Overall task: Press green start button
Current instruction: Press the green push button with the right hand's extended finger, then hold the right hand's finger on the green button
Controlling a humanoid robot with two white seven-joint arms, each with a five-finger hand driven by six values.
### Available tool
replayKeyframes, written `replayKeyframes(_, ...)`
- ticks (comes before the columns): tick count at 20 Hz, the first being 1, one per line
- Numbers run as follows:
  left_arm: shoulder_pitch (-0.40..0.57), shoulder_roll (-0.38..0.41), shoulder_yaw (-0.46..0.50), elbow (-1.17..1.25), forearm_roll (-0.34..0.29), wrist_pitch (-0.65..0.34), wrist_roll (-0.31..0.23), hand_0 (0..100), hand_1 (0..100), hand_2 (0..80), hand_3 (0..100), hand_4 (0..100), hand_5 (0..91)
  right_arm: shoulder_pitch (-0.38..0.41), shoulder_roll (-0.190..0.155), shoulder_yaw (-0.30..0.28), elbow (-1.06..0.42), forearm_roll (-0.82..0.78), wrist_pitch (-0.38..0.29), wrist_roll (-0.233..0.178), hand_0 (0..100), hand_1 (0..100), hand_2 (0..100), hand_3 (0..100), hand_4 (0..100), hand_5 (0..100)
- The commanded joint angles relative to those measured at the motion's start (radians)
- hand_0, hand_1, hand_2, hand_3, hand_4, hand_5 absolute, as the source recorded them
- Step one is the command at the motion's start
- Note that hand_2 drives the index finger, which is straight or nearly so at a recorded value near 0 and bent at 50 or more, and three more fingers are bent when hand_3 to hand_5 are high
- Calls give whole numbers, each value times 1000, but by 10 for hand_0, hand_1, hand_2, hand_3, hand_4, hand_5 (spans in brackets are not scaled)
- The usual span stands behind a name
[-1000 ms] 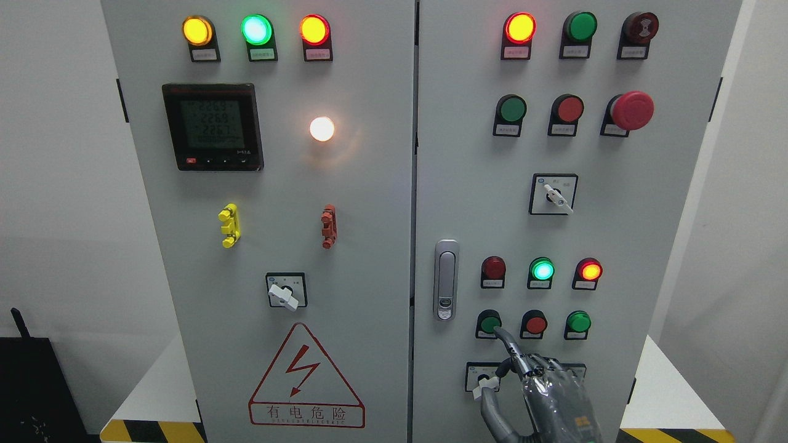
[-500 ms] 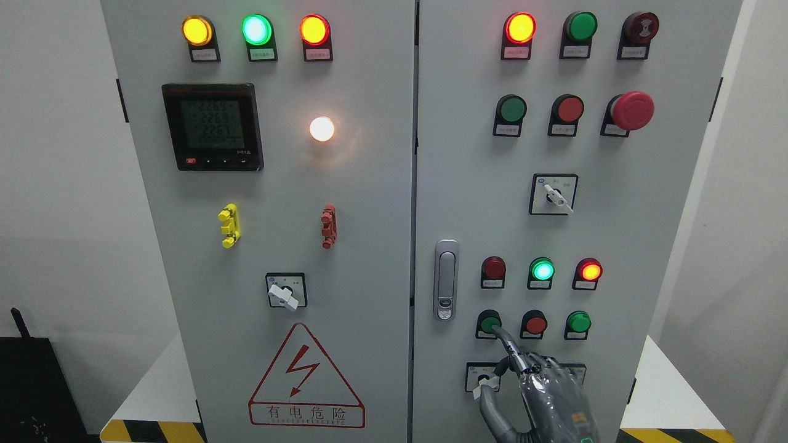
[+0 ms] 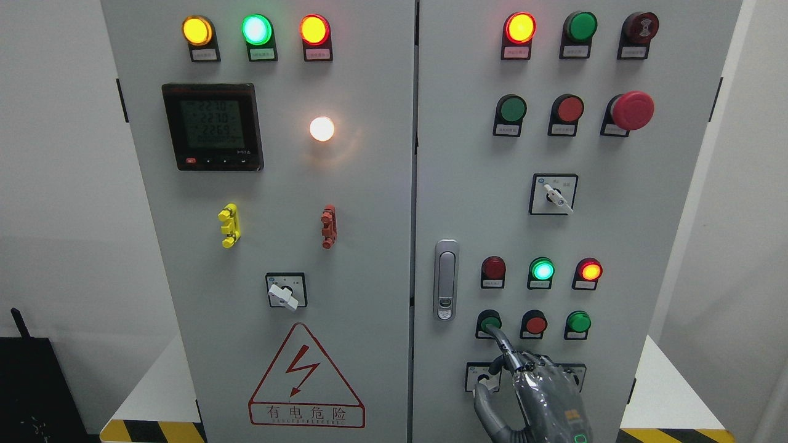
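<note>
A: Where is the right hand [image 3: 545, 397] sitting now?

B: It is coming up from the bottom edge, right of the middle, in front of the right door [image 3: 615, 234]. One finger [image 3: 500, 340] is pointing up and left, and its tip is touching the lower rim of the green button [image 3: 489, 322]. The other fingers are curling in, grasping nothing.

A: And where is that button lying on the panel?

B: It is sitting at the left end of the lowest row of three, beside a red button [image 3: 535, 324] and a second green one [image 3: 578, 322]. Two of three lamps [image 3: 542, 270] are glowing just above that row. The handle [image 3: 446, 280] is standing just to the left, near the seam between the doors.

A: How much room is the hand getting?

B: Bare grey panel is lying between the handle and the button column, and more is lying right of the row toward the door's edge. Below, the hand is covering most of a selector switch [image 3: 481, 376]; the thumb is hanging just beside it.

A: Anything holding things?

B: Only the cabinet itself, and both doors are staying shut, so its inside is hidden. The left door [image 3: 369, 246] is carrying a meter [image 3: 213, 127] and a warning sign [image 3: 306, 381]. No left hand is showing.
</note>
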Motion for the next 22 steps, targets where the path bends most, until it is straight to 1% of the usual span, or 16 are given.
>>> replayKeyframes(1,0,0,0,0,0,0,0,120,556,0,0,0,0,-5,0,-14,12,1,4,0,714,394,0,555,553,388)
replayKeyframes(17,0,0,0,0,0,0,0,120,556,0,0,0,0,-11,0,-18,24,1,6,-1,714,396,0,558,552,388)
replayKeyframes(22,0,0,0,0,0,0,0,120,556,0,0,0,0,-22,0,-18,30,1,18,-2,714,397,0,561,552,387)
